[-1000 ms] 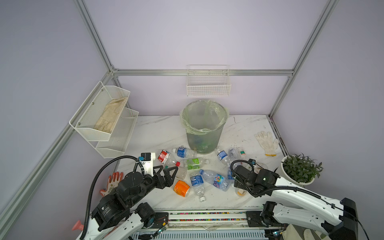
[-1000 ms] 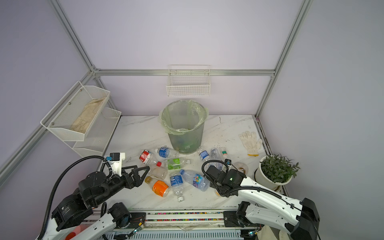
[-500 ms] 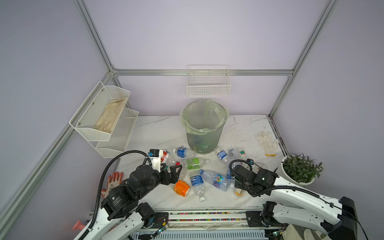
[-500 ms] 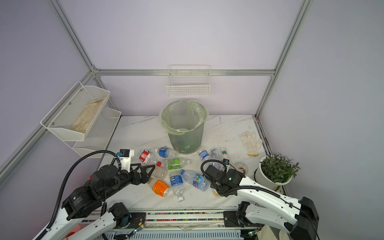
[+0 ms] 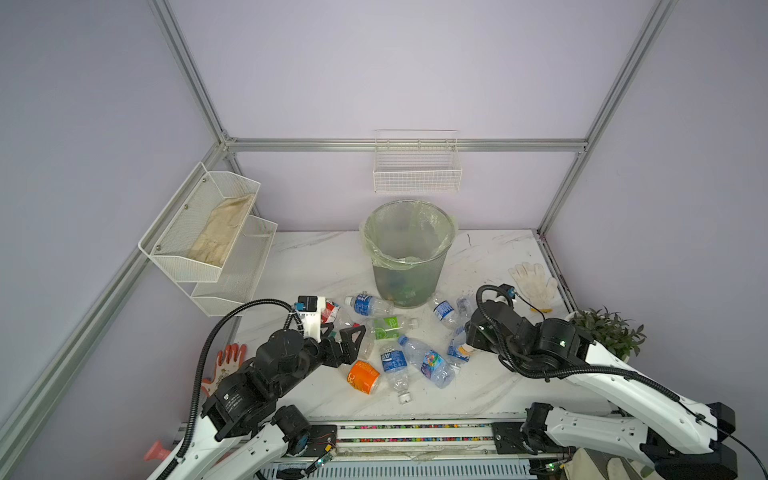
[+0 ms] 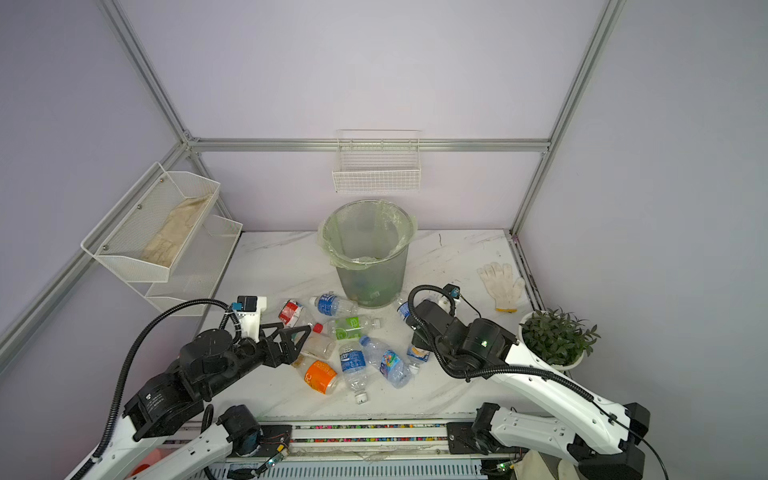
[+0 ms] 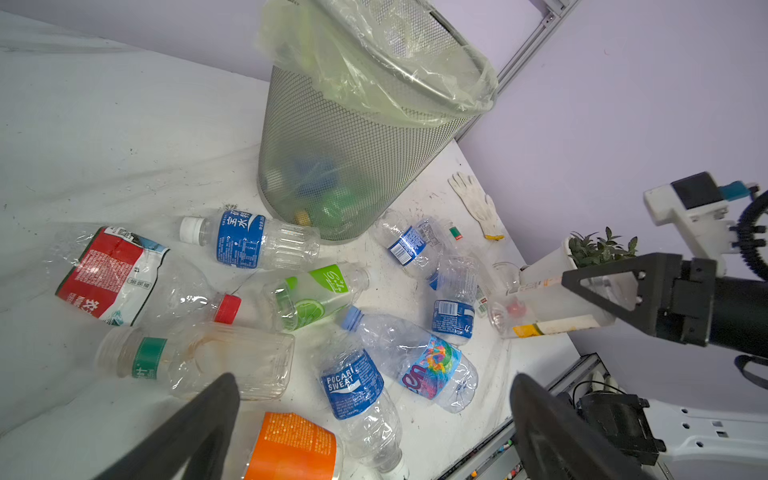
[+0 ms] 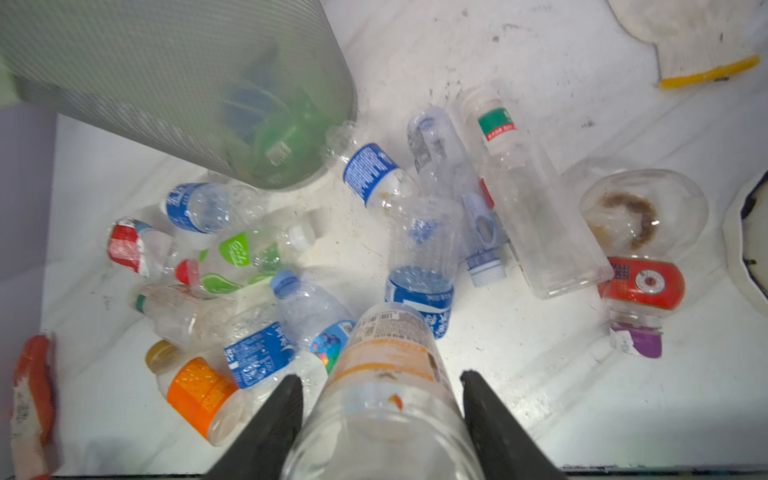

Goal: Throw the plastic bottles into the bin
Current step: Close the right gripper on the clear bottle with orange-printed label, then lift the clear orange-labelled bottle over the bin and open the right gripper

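With a few already showing through the mesh of the bin [image 5: 432, 278] at centre frame and a dozen-odd plastic bottles [image 5: 392, 359] left strewn on the table below it, my right gripper [image 8: 380, 376] clamps an orange-labelled bottle [image 8: 386, 332] while my left gripper [image 7: 374, 378] hangs wide open and empty.

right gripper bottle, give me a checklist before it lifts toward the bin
1. Grip: right gripper closed on the orange-label bottle, a finger each side: ok.
2. Held bottle off the table: ok.
3. Target: bin upright, mouth open: ok.
4. Low route: blue-label bottles lie between gripper and bin: not ok, lift first.
5. Other arm: left gripper open, apart from the held bottle: ok.
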You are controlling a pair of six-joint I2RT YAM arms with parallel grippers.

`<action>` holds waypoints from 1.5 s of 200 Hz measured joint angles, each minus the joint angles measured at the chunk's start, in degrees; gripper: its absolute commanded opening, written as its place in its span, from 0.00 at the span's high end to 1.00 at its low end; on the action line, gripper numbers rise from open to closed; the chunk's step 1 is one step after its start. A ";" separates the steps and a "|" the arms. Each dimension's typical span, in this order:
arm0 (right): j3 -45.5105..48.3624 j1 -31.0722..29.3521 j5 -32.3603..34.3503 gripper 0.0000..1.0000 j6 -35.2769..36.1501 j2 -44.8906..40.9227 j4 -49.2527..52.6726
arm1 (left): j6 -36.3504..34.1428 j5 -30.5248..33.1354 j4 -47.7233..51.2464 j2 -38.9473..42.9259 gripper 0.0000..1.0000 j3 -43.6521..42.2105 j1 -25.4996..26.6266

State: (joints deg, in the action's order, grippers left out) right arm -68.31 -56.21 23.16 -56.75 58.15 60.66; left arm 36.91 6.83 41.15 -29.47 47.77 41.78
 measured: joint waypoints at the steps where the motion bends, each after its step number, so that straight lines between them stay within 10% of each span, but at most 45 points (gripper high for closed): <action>1: -0.28 0.00 0.04 0.74 0.22 -0.02 -0.02 | 0.00 0.00 0.00 0.00 0.00 0.00 -0.02; 205: -3.58 -0.04 5.55 0.78 9.20 -21.92 -17.55 | 2.99 -3.06 -9.01 -2.86 0.00 -3.80 0.00; 300: -31.93 0.42 12.70 0.58 24.72 13.51 -29.07 | 4.02 -4.59 -11.98 -5.62 0.00 -4.24 0.00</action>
State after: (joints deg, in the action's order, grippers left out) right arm -100.25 -55.79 35.86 -32.03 71.66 31.59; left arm 40.93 2.24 29.17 -35.09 43.53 41.78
